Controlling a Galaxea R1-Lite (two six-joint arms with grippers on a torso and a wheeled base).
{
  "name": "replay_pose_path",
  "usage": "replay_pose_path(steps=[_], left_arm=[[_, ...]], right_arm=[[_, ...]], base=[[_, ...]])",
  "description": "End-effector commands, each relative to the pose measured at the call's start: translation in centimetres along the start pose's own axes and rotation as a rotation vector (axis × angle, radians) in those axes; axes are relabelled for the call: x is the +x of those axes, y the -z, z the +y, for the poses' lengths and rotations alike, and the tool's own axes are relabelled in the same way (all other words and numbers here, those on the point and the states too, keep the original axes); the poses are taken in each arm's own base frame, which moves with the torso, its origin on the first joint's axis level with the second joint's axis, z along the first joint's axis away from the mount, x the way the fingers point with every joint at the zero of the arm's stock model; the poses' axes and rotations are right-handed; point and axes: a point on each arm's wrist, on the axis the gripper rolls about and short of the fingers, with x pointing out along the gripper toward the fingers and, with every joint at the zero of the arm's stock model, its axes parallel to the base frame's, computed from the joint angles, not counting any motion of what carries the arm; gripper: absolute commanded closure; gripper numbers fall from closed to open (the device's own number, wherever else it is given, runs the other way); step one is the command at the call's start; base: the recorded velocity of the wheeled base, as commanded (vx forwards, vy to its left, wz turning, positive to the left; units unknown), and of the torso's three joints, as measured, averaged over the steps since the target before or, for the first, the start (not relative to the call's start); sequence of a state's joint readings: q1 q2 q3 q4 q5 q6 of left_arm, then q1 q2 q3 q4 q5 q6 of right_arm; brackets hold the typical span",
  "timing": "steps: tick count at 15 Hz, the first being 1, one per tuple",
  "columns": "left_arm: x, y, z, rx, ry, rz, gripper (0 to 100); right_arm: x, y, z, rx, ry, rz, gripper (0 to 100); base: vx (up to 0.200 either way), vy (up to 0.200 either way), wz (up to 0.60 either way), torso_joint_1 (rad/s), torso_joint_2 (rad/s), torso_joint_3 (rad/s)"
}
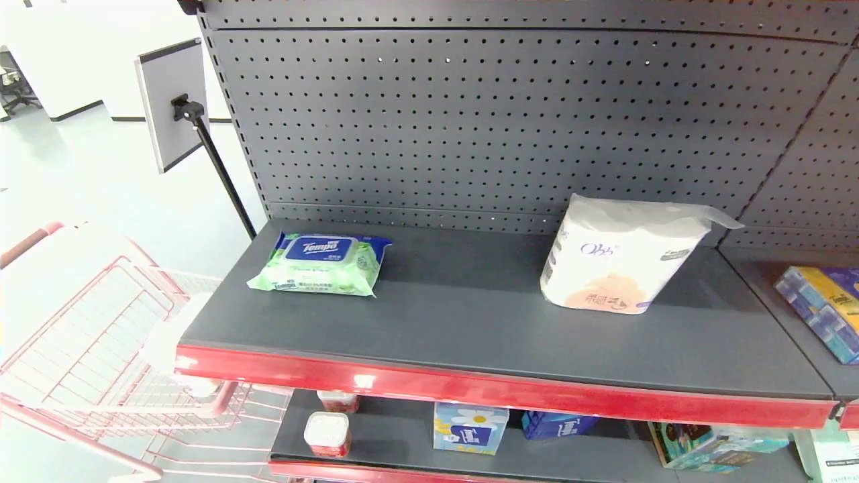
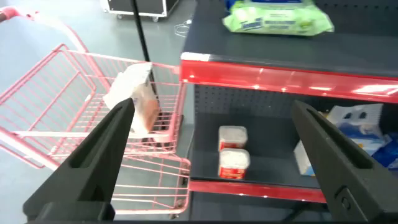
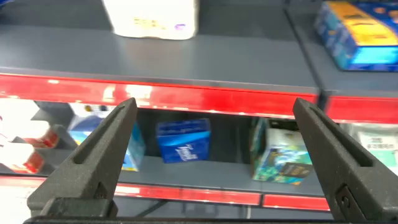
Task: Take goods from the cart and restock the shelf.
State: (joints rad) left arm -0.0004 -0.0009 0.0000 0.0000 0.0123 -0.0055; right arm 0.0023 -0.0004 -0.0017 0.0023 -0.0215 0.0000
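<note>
Shelf [image 1: 470, 315] was found sparsely stocked; left gripper [image 2: 211, 162] and right gripper [image 3: 211, 158] were held with jaws wide and empty, a cart [image 1: 27, 245] package [image 2: 140, 102] judged next for grasping.

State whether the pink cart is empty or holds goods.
Not empty: a white-and-orange pack leans inside the cart, against its wire wall.

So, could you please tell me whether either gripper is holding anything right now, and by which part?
Nothing is held. The left gripper and the right gripper both stand wide open and empty.
</note>
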Motion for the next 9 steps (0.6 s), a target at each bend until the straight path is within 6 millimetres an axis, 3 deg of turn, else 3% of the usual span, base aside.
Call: replay_pose_path(steps=[1,9], left_arm=[[0.01,0.0,0.0,-0.001,-0.002,0.001,0],[0.01,0.0,0.01,-0.002,-0.005,0.001,0]], right_arm=[[0.0,0.01,0.0,0.0,0.001,0.001,0],[0.0,0.01,0.0,0.0,0.001,0.001,0]], base=[[0.0,0.2,0.0,0.002,0.01,-0.002],[0.0,0.2,0.0,0.002,0.0,0.004]])
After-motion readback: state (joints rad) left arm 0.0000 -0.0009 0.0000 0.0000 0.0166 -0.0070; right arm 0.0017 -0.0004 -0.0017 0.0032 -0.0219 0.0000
